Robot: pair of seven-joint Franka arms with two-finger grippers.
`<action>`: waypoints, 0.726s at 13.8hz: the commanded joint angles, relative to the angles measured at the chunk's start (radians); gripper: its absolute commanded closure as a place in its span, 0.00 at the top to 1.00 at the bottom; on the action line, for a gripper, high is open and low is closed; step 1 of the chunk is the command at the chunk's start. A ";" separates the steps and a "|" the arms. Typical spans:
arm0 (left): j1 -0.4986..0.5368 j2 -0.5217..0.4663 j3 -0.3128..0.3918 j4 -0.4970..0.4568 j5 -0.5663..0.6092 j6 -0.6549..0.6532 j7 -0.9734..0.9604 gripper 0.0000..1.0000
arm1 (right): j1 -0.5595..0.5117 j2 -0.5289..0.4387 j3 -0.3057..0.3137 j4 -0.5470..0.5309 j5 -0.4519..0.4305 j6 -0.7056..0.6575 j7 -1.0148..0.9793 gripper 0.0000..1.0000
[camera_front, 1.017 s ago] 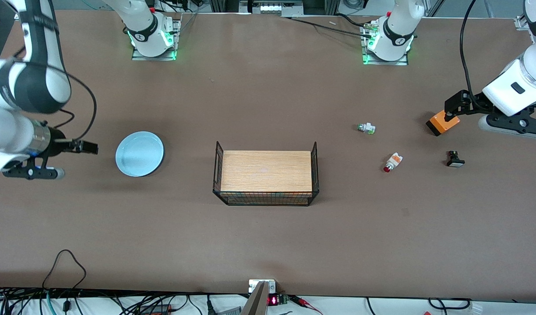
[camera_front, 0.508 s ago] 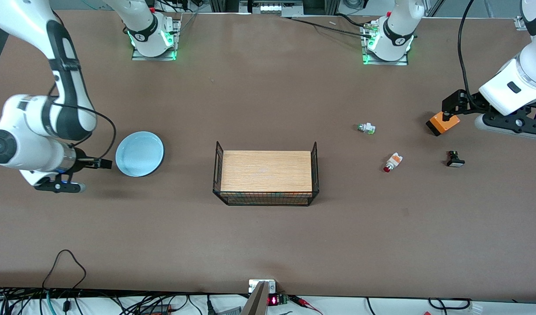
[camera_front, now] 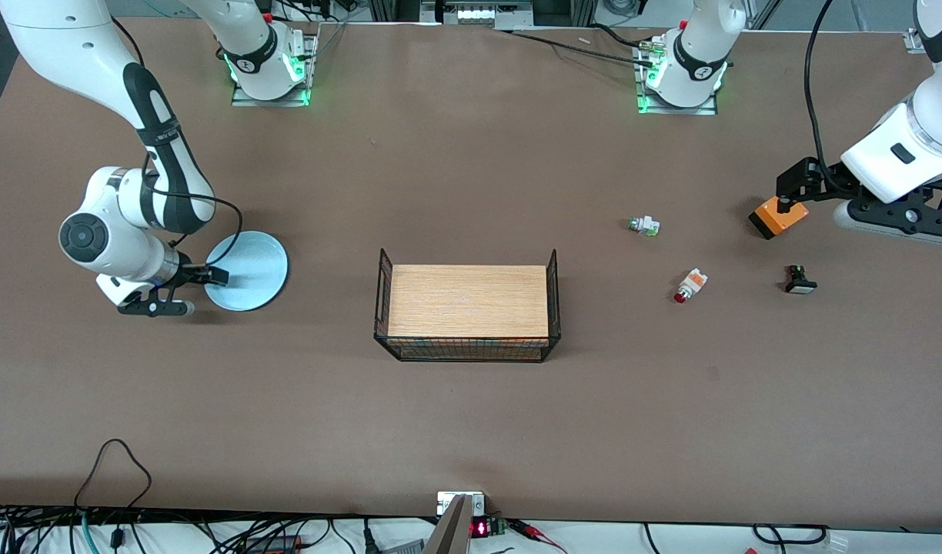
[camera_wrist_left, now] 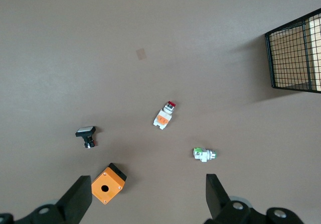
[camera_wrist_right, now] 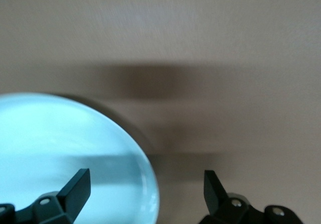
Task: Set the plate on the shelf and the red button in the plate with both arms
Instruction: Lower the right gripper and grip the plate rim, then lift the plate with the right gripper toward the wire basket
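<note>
Wooden board (camera_front: 467,301) fills the one wire basket (camera_front: 466,350) at mid-table in my front view, and nothing else sits in it. I count one plate (camera_front: 252,265) toward the right arm's end, and four small parts toward the left arm's end: the red button (camera_front: 689,285), a green-tipped switch (camera_front: 643,225) farther from the camera, an orange box (camera_front: 779,217) and a black switch (camera_front: 800,280). My right gripper (camera_front: 213,275), fingers apart, sits at the plate's rim; my left gripper (camera_front: 794,181), also spread, hangs over the orange box. Bare table lies all round the button. On the left wrist view I see the same four parts and a basket corner (camera_wrist_left: 296,58). On the right wrist view one finger (camera_wrist_right: 75,189) overlaps the plate's edge, the other is over bare table.
</note>
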 commanded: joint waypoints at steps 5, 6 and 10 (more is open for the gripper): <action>0.012 0.012 -0.012 0.024 0.021 -0.006 0.010 1.00 | -0.041 -0.033 0.012 -0.090 -0.011 0.034 -0.094 0.06; 0.012 0.011 -0.012 0.024 0.021 -0.006 0.010 1.00 | -0.038 -0.035 0.012 -0.090 -0.011 0.029 -0.084 0.00; 0.012 0.011 -0.012 0.024 0.021 -0.006 0.010 1.00 | -0.030 -0.079 0.019 -0.052 0.059 -0.109 -0.080 0.00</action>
